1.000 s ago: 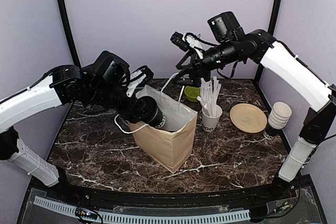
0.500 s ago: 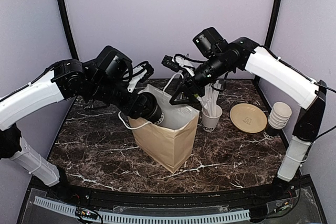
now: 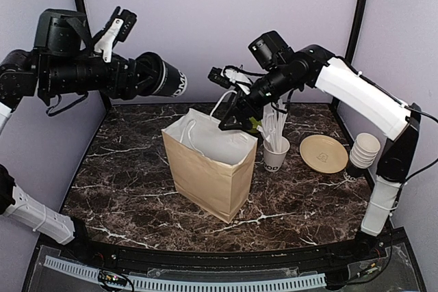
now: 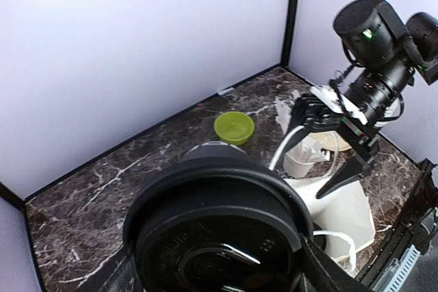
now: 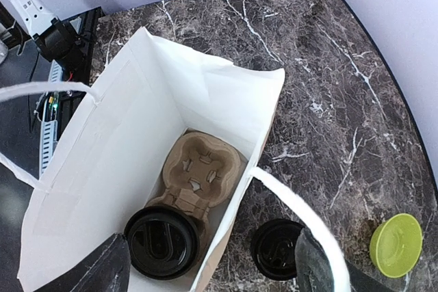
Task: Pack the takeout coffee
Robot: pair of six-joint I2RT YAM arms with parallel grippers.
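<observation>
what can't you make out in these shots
Left gripper: in the left wrist view the coffee cup it holds covers its fingers.
Bag contents: in the top view the bag's own wall hides them.
Black lid beside the bag, right wrist view: seen from straight above, so a cup beneath or loose lids, unclear.
Cup stack count, top view: too small.
</observation>
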